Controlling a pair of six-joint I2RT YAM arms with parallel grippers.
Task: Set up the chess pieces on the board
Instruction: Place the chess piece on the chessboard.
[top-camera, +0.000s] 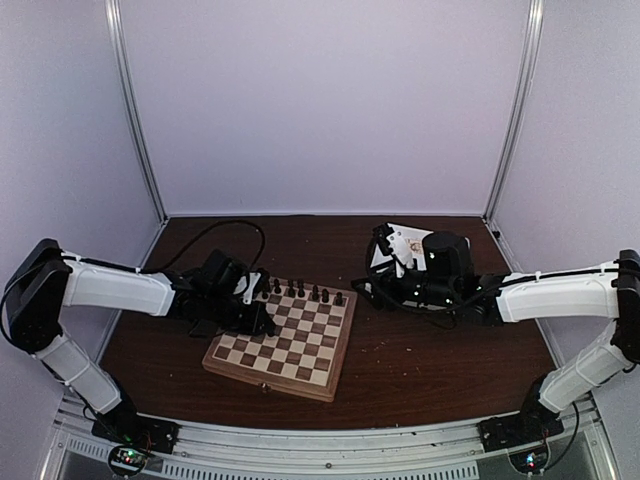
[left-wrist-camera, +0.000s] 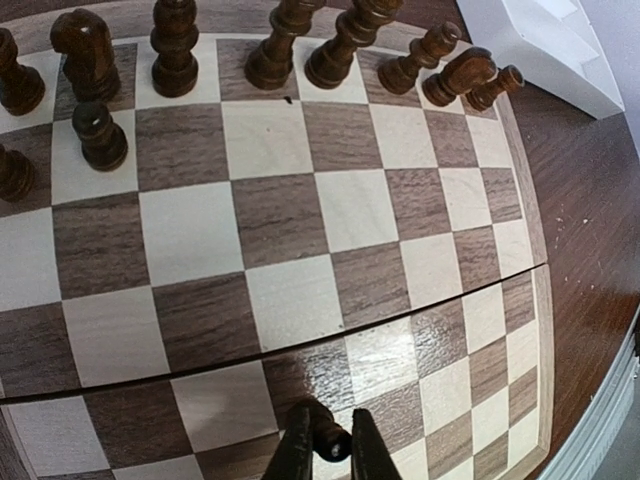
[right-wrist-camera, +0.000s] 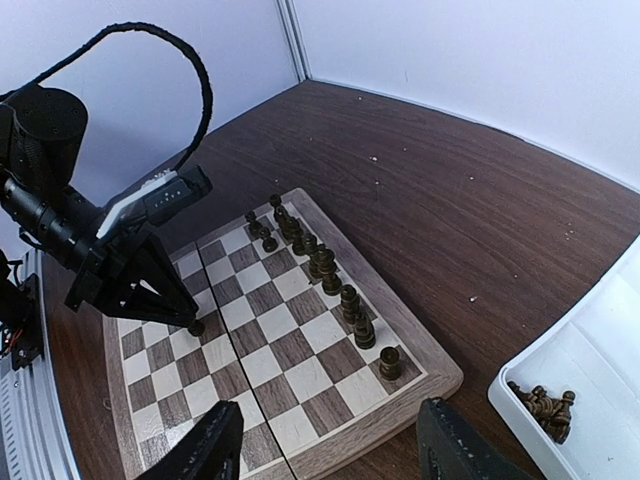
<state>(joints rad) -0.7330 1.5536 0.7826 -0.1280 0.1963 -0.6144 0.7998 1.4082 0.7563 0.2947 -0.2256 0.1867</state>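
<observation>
On the brown surface (top-camera: 420, 370) sits the board (top-camera: 285, 350), w/ a row of dark pcs (left-wrist-camera: 270, 55) standing upright along its far edge. Two more dark pawns (left-wrist-camera: 100, 135) stand on the next rank in, at that row's left end as seen from the left wrist.

The left tool (right-wrist-camera: 188, 318) is clenched on one small dark piece (left-wrist-camera: 334, 444), pinched btwn both fingers low over the squares beside the board's centre seam. Can't tell if the piece touches the wood.

The right tool (right-wrist-camera: 328, 406) is released, fingers spread wide w/ nothing btwn them. It hangs over the board's near-right corner in its own wrist view, nr the white tray (right-wrist-camera: 590, 350). A few dark pcs (right-wrist-camera: 545, 405) lie jumbled in one tray compartment. The tray sits just beside the board, apart from it.
</observation>
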